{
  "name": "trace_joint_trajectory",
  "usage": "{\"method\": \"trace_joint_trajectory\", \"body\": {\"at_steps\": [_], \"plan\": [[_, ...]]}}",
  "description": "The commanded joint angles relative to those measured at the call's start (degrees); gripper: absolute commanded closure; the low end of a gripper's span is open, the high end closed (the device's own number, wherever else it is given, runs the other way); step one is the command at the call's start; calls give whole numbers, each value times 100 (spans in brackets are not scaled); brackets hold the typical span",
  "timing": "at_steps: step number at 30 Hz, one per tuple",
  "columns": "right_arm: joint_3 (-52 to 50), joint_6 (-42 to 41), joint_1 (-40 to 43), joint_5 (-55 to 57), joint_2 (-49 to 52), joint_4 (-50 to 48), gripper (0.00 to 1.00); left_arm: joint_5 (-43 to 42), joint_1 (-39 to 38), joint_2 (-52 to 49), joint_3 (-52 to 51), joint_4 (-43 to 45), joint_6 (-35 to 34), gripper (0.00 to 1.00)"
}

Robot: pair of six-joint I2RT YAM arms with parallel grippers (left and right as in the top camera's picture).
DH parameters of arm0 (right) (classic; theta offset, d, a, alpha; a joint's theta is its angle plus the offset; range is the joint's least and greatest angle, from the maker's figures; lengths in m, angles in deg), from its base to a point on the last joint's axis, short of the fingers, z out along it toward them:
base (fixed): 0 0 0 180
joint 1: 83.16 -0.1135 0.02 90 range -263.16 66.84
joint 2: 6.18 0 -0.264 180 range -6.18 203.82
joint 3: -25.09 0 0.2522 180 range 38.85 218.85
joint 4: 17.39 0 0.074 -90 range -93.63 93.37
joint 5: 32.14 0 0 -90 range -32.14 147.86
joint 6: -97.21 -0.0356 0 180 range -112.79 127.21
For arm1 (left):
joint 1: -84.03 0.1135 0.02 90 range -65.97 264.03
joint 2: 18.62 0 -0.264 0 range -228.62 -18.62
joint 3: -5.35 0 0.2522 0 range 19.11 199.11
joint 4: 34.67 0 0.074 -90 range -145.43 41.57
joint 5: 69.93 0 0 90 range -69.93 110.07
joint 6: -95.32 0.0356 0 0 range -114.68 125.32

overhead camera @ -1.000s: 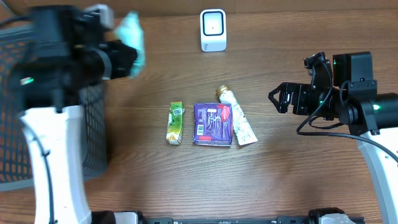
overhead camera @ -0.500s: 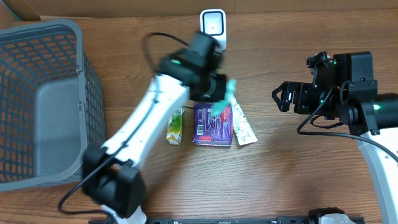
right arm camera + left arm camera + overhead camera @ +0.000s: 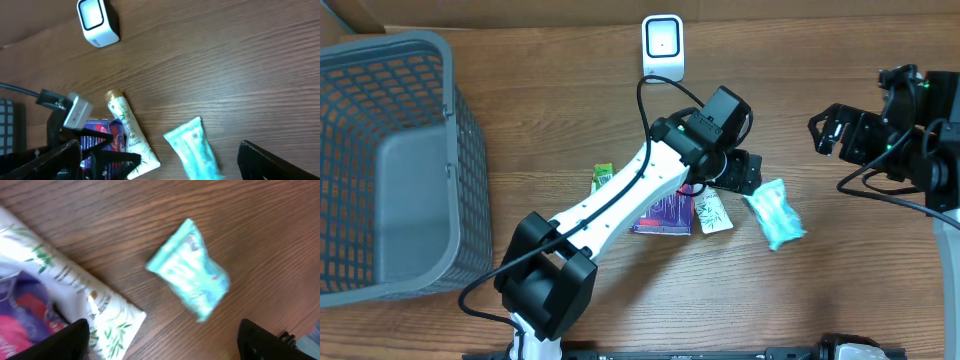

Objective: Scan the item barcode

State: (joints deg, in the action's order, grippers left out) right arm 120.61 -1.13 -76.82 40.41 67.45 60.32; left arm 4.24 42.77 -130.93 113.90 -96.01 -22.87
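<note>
The teal packet is falling to the worktop just beside the white tube, on the side towards the right arm, with a strip of bare wood between them. Nothing is touching it.

The left arm reaches across above the tube. The left fingers are spread wide and hold nothing. In the left wrist view the packet shows against the wood between and beyond them.

The right fingers are also spread wide and empty. They hang well apart from the tube, past the packet.

A purple pack lies against the tube's other long side, and a green carton lies beyond that, partly under the left arm. The scanner stands upright well beyond the tube's capped end, at the far edge of the worktop. The basket sits far from the tube, past the carton.
</note>
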Motion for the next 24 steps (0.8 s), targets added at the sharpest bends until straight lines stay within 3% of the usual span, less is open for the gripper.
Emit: {"method": "trace_joint_trajectory", "body": {"at_steps": [1,7,12,24], "plan": [[168,-70,59,-247,-85,-4,0,-24,256,46,535,-289,31,14],[151,-63,46,-472,-83,210,0,505,787,339,1628,-1810,295,12],[144,-63,48,-470,26,507,0,944,1250,680,1788,-2754,389,11],[142,-221,55,-557,409,920,5,1528,1727,2000,1788,-3080,1298,6]]}}
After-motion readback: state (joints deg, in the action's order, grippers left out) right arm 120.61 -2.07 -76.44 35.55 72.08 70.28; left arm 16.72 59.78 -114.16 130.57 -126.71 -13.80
